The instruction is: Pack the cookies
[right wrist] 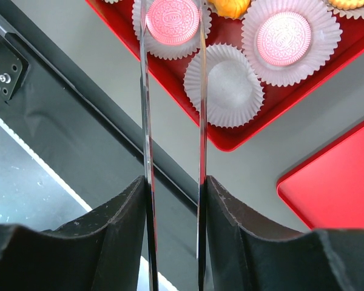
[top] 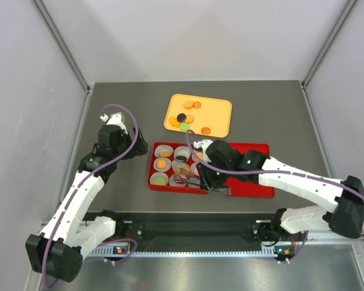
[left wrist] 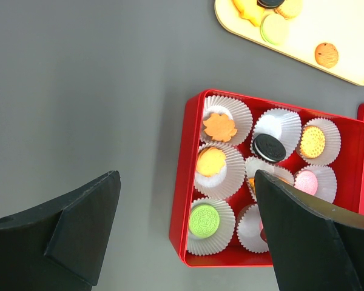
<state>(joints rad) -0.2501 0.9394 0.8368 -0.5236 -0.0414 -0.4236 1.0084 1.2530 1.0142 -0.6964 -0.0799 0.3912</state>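
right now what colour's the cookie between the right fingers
Pink cookie; right wrist view shows it best.

No text, label, brand or number can be read in any view. The pink cookie [right wrist: 171,18] and the second pink cookie [right wrist: 283,38] carry a raised stamp — too blurred to read as letters — and the green cookie [left wrist: 205,220] shows only an unreadable embossed pattern.

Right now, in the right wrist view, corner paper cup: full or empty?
Empty: the cup shows only bare white paper, nothing inside.
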